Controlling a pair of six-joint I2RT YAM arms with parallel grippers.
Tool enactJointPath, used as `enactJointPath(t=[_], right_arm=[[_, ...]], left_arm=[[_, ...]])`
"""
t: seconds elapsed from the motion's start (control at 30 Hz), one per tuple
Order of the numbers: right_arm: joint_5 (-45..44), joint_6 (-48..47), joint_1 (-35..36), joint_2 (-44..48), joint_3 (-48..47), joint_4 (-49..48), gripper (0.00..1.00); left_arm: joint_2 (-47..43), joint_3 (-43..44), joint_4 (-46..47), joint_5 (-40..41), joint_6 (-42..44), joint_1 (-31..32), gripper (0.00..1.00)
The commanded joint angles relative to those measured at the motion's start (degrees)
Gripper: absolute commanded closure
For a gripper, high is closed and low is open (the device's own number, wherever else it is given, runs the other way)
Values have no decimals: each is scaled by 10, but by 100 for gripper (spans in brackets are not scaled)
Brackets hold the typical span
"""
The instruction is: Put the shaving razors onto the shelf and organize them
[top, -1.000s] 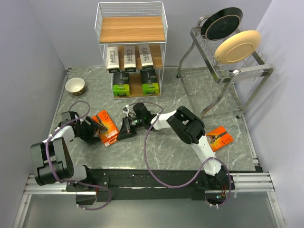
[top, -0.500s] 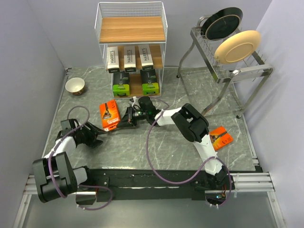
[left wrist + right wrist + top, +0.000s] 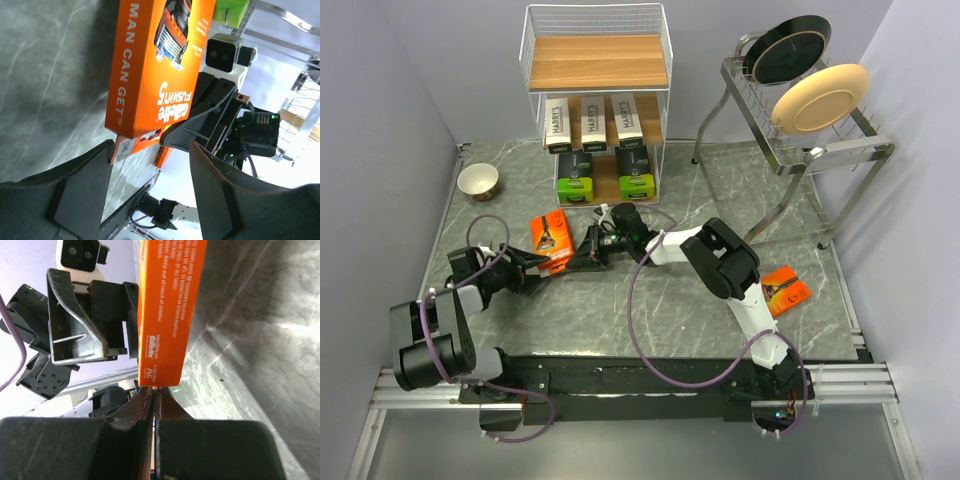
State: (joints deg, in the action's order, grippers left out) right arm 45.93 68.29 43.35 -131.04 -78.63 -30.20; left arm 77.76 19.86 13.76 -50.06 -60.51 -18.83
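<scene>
The left gripper (image 3: 528, 266) had let go and was moving in, part open, towards the orange razor pack (image 3: 549, 238), which had moved nearer the shelf (image 3: 595, 62), its edge pinched by the clenched right gripper (image 3: 578, 254). The handover looked incomplete; shelving remained.

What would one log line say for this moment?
right hand: shut on orange pack | left hand: open, empty | shelf: no orange pack yet

The orange razor pack (image 3: 160, 65) is printed on glossy cardboard. The table (image 3: 580, 310) is finished in smooth, polished, grey-veined stone. The shelf (image 3: 595, 62) is built of white-coated wire and matt wood. The dish rack (image 3: 850, 148), far right, is made of shiny metal.
</scene>
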Motion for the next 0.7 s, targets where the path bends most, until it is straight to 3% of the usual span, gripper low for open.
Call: enactJointPath(t=[0.0,0.3,0.4,0.53,0.6,0.67], right_arm=[[2,-17,2,40,-10,2,100],[1,-31,3,47,-12,17,100],[-2,-36,3,47,-13,23,100],[-4,-40,4,43,-16,29,100],[-3,-43,4,43,-18,31,100],[-2,-47,4,46,-17,31,100]], left_arm=[[31,15,89,-26,-40,-1,34],[88,18,136,-5,-65,-2,37],[106,24,156,-12,-80,-2,44],[106,26,162,-20,-74,-1,62],[101,25,152,-14,-66,-2,65],[96,19,150,-9,-63,-2,61]])
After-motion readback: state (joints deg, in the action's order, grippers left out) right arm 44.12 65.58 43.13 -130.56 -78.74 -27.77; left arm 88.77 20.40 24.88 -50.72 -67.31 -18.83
